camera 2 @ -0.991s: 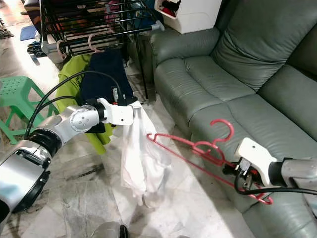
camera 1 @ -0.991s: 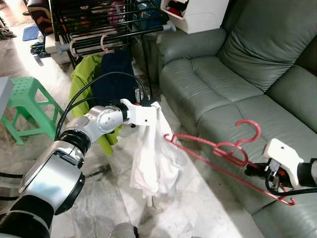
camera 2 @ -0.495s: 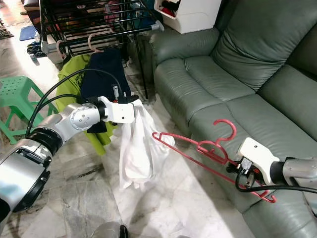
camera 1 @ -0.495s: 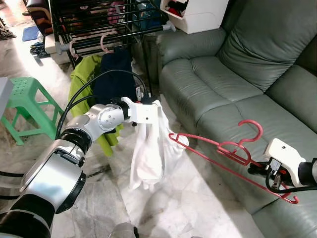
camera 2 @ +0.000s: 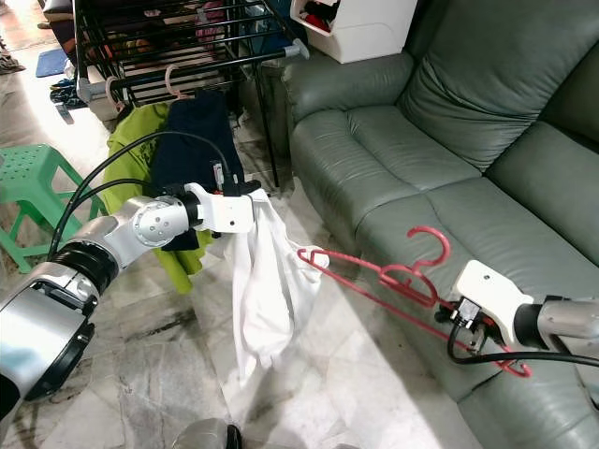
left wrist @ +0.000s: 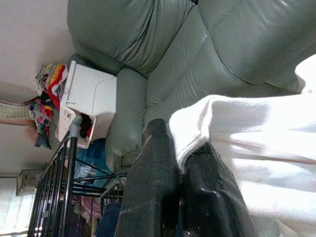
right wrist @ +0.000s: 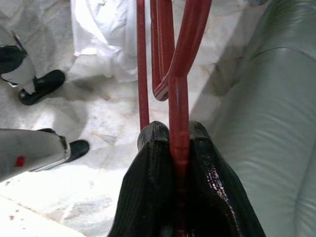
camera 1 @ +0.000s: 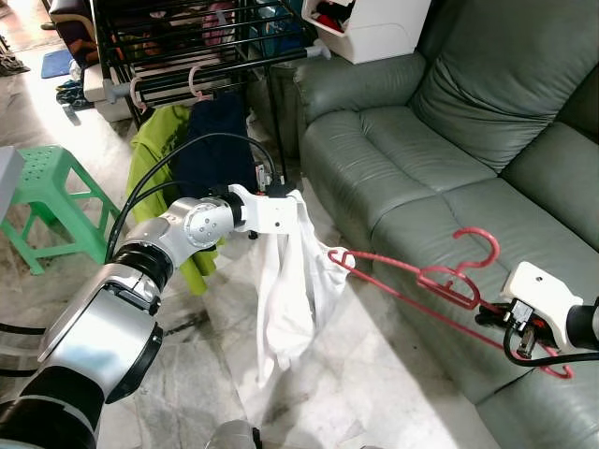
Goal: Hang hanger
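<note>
A red plastic hanger (camera 1: 440, 281) lies nearly flat in the air over the sofa's front edge, hook pointing up. My right gripper (camera 1: 493, 318) is shut on its upper arm just right of the hook; in the right wrist view the fingers (right wrist: 158, 182) clamp the red bar (right wrist: 178, 123). The hanger's left tip (camera 1: 339, 258) touches a white garment (camera 1: 295, 290) that hangs limp from my left gripper (camera 1: 292, 199). The left wrist view has the black fingers (left wrist: 158, 197) pinching the garment's hem (left wrist: 197, 133).
A grey-green sofa (camera 1: 449, 131) runs along the right. A black drying rack (camera 1: 187, 47) with a pink hanger (camera 1: 198, 82), green and navy clothes (camera 1: 164, 150) stands behind. A green stool (camera 1: 51, 201) is at left, a white box (camera 1: 370, 23) on the sofa arm.
The right gripper has drawn the hanger slightly to the right. The white garment has stretched longer and narrower, its bottom swinging down and left.
</note>
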Motion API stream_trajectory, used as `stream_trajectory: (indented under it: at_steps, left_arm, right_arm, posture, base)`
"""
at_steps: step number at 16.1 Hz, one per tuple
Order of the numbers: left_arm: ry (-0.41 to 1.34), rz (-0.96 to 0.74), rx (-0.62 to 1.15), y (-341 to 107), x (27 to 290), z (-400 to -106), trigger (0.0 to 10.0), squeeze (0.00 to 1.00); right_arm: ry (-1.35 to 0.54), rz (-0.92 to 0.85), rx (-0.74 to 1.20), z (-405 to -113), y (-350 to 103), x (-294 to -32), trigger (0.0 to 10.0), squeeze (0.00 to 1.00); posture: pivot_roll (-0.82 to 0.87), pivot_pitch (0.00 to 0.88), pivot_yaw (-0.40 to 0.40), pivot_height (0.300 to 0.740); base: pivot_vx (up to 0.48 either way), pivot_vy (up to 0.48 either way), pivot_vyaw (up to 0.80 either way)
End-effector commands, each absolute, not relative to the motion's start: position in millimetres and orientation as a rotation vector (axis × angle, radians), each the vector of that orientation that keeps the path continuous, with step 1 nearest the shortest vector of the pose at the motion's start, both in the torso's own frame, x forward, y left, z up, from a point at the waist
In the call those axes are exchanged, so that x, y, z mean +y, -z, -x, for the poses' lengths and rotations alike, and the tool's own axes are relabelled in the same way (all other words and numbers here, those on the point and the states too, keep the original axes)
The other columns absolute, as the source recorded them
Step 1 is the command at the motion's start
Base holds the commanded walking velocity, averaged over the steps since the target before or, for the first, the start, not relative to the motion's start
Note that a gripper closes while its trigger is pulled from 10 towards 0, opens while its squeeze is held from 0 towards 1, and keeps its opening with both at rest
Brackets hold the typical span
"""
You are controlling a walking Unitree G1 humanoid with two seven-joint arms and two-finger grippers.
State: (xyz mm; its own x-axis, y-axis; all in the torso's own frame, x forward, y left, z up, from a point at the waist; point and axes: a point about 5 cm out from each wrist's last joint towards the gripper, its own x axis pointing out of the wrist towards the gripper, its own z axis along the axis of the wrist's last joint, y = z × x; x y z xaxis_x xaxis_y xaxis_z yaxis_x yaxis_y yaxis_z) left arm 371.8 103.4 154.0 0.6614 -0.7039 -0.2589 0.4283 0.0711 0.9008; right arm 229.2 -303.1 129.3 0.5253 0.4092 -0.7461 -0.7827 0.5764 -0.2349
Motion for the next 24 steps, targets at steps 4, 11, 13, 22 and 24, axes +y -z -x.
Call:
stream_trajectory:
  at_steps: [4,11,13,22,24]
  left_arm:
    - [0.851,-1.217,-0.307,-163,101,-374,10.0,0.0]
    - [0.864,-1.184,-0.348,-171,93,-374,10.0,0.0]
    - [0.874,-1.166,-0.358,-171,90,-373,10.0,0.0]
    - [0.909,-1.066,-0.475,-195,72,-368,10.0,0.0]
    - [0.929,-1.035,-0.495,-195,65,-365,10.0,0.0]
  right_arm:
    - [-0.753,0.652,0.684,-234,-131,-305,10.0,0.0]
    - [-0.776,0.63,0.695,-235,-120,-300,10.0,0.0]
    - [-0.777,0.628,0.695,-236,-118,-299,10.0,0.0]
    - [-0.725,0.578,0.684,-246,-96,-289,10.0,0.0]
    - [-0.698,0.537,0.643,-253,-89,-278,10.0,0.0]
  posture:
    - [-0.1,0.0,0.046,0.74]
    - [-0.1,0.0,0.043,0.74]
    - [-0.1,0.0,0.043,0.74]
    - [-0.09,0.0,0.036,0.74]
    - [-0.09,0.0,0.034,0.74]
  base:
    - [0.0,0.0,0.0]
    - [0.0,0.0,0.0]
    - [0.0,0.0,0.0]
    - [0.0,0.0,0.0]
    - [0.0,0.0,0.0]
